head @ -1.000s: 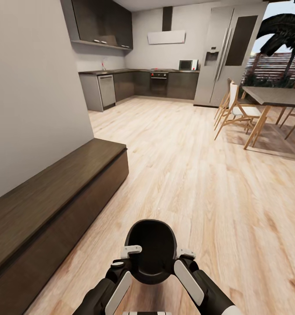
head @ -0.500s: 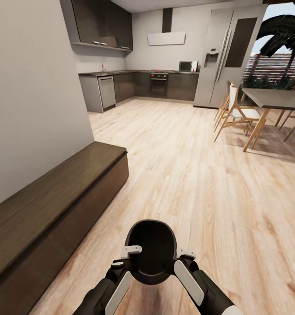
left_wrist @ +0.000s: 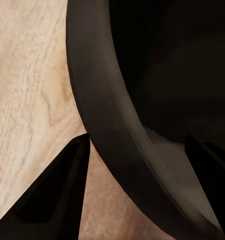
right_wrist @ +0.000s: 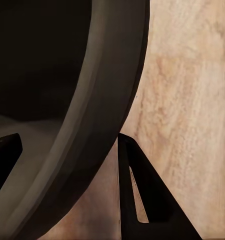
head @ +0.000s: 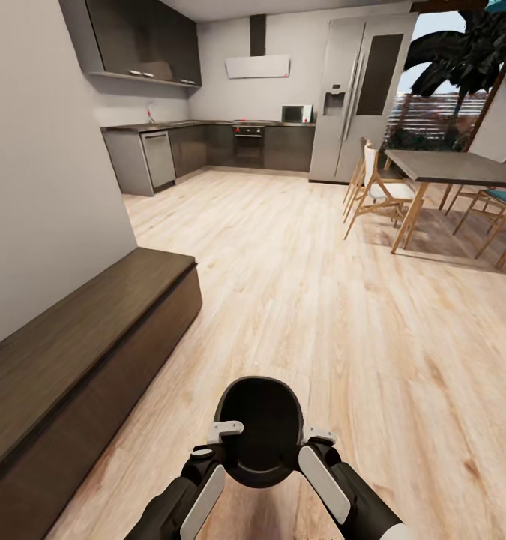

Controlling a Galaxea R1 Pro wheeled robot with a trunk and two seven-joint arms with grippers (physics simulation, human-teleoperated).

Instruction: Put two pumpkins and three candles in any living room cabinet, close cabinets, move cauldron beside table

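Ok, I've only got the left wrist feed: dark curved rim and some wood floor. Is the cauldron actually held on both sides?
Observer: Yes. In the head view the cauldron sits between both arms, the left gripper on one side of its rim and the right gripper on the other.
Operator: Does the right one straddle the rim like mine?
Observer: It does; the right wrist view shows one finger inside the pot and one finger outside, over the floor.
Operator: What's around me?
Observer: The long dark cabinet runs along the wall on your left, its front flush.
Operator: Any table in sight?
Observer: A dining table with chairs stands ahead to the right, across open floor.
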